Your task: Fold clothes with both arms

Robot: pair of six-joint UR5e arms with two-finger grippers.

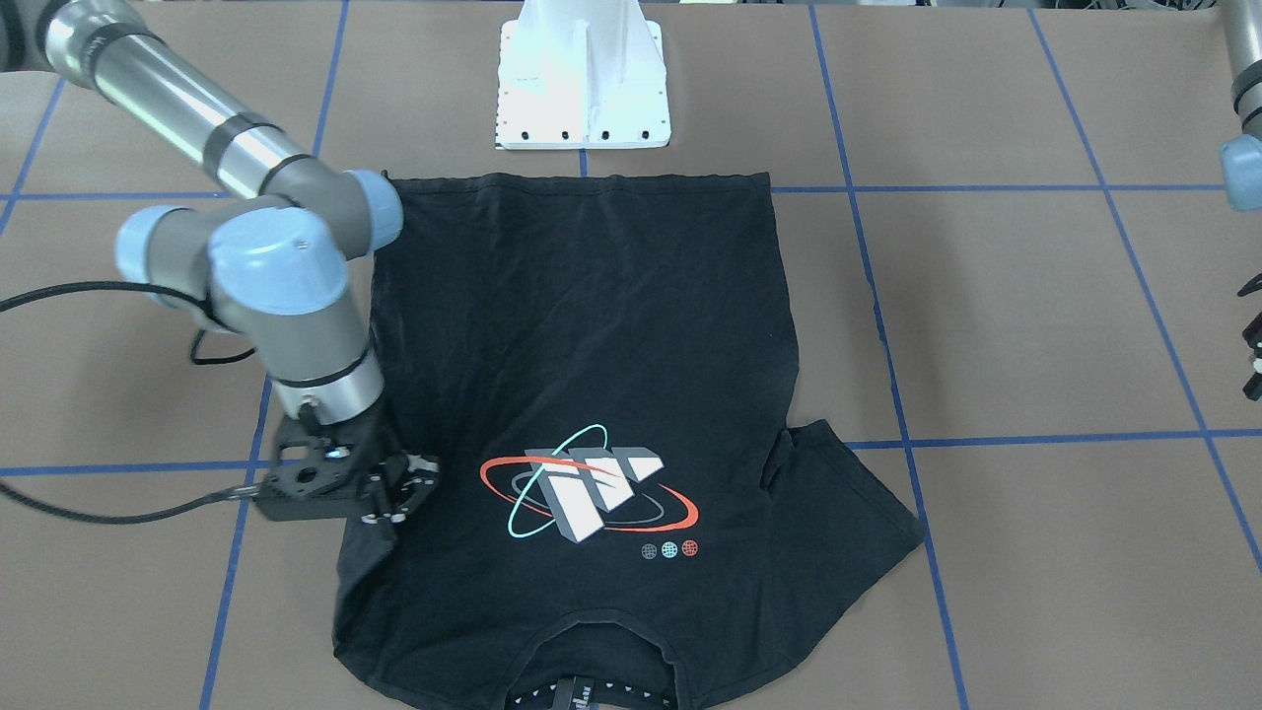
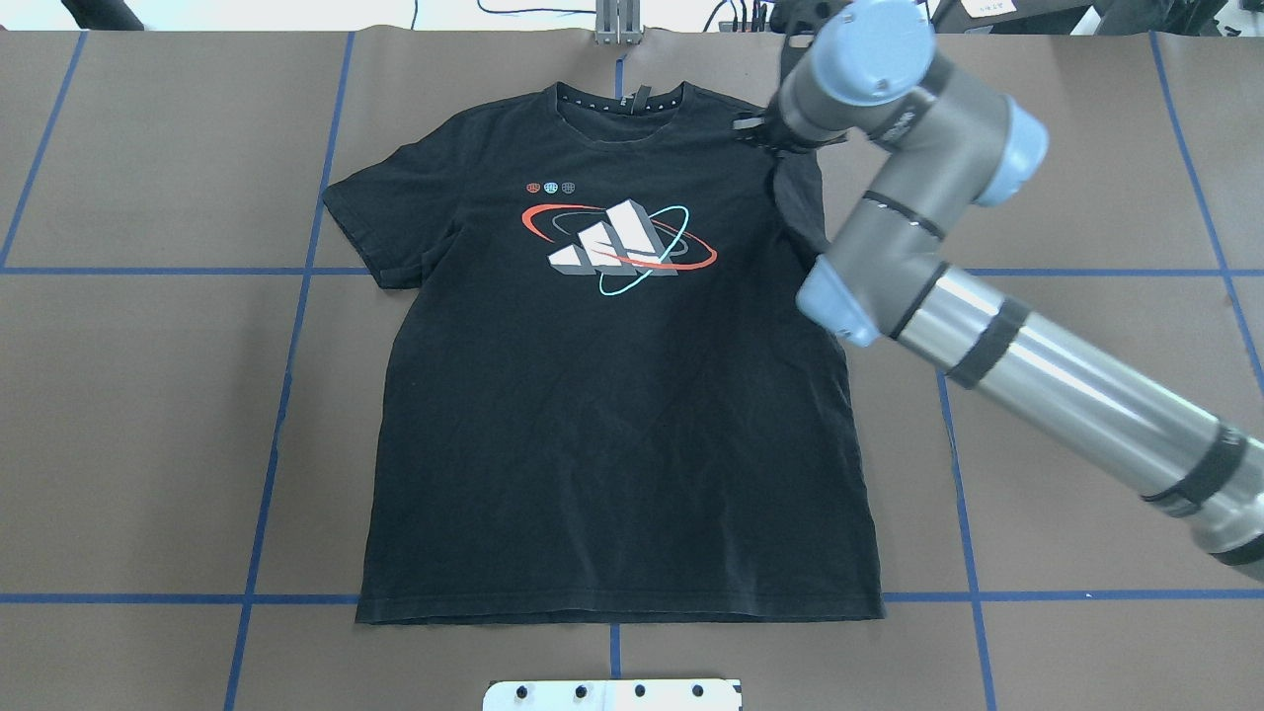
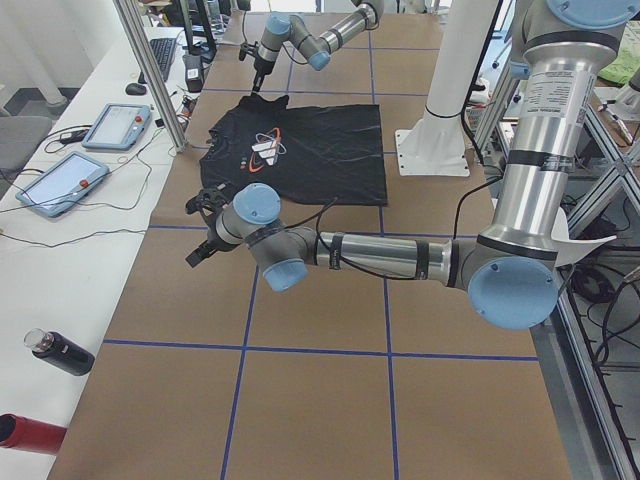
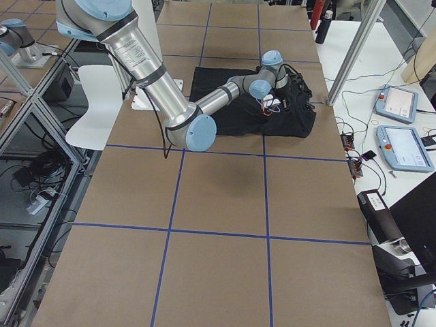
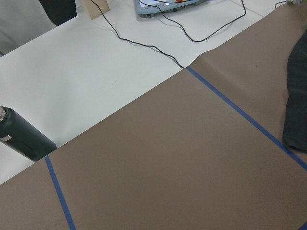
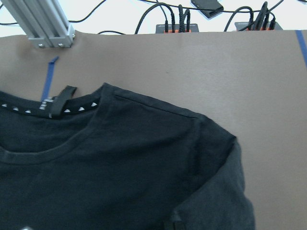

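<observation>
The black T-shirt lies flat on the brown table, graphic facing up and collar away from the robot's base. My right gripper is at the shirt's right sleeve. It looks shut on the sleeve, which is drawn up and inward over the shoulder. A fingertip shows at the bottom of the right wrist view. The other sleeve lies spread out. My left gripper hovers over bare table beyond that sleeve. Only a sliver of it shows in the front view, but the left view shows that it is open.
The white pedestal base stands at the shirt's hem side. A white side table holds two teach pendants, cables, a black bottle and a red bottle. An aluminium post stands beyond the collar. Blue tape lines grid the table.
</observation>
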